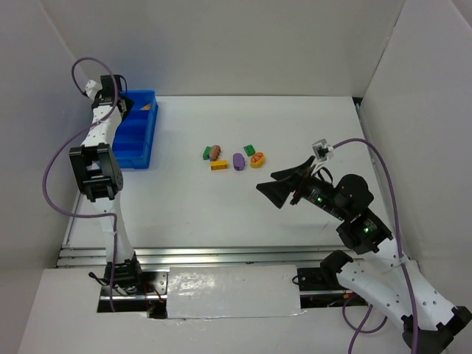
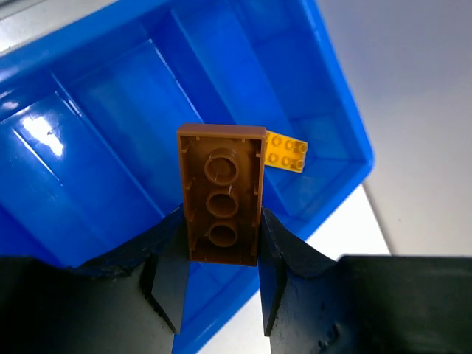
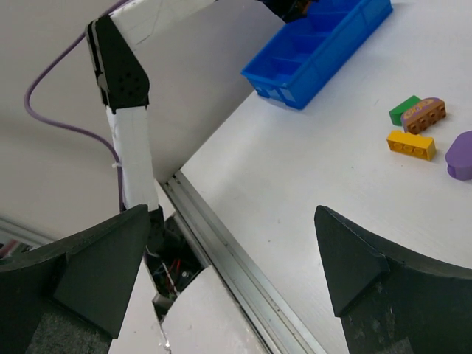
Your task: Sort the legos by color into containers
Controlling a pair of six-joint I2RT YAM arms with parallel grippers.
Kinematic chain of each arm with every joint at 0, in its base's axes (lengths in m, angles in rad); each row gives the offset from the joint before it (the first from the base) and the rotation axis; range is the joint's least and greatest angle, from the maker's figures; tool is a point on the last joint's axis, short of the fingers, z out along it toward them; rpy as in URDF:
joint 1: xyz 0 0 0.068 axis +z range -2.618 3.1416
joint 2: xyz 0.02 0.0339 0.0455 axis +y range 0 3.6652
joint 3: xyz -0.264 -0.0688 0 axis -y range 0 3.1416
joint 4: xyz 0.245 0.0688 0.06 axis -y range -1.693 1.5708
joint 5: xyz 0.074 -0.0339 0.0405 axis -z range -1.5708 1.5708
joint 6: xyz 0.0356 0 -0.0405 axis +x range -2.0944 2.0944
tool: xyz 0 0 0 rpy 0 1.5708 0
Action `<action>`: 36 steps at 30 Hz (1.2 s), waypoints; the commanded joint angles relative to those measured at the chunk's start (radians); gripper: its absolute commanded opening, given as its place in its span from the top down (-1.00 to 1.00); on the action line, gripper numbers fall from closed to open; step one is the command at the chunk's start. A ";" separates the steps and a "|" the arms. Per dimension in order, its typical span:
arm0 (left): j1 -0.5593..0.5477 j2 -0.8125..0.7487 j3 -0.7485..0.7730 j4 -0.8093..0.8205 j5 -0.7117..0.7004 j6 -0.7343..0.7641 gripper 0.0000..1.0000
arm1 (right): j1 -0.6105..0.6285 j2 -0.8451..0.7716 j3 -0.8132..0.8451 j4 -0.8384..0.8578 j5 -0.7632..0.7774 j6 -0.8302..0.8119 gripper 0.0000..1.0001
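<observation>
Brick [image 2: 221, 193]: brown, oblong, hollow underside

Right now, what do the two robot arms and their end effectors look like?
Left arm and right arm alike: white links, boxy black joint housings, a looping purple cable along each. Small green lights glow on the right arm's housings. The left end effector and right end effector are matte black, each with two wedge-shaped fingers.
</observation>
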 commanded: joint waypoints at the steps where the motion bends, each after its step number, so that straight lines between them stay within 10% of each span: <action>1: 0.009 0.002 0.015 0.032 -0.041 -0.058 0.98 | -0.008 0.023 -0.015 0.052 -0.055 -0.030 -0.99; 14: 0.034 0.122 -0.010 0.156 0.102 -0.081 0.75 | -0.011 0.084 -0.029 0.086 -0.133 -0.041 -0.99; 23: 0.041 0.113 -0.047 0.210 0.148 -0.096 -0.18 | -0.011 0.089 -0.029 0.086 -0.156 -0.050 -0.99; 36: 0.058 0.005 -0.151 0.273 0.217 -0.093 -0.42 | -0.011 0.108 -0.024 0.083 -0.133 -0.054 -0.99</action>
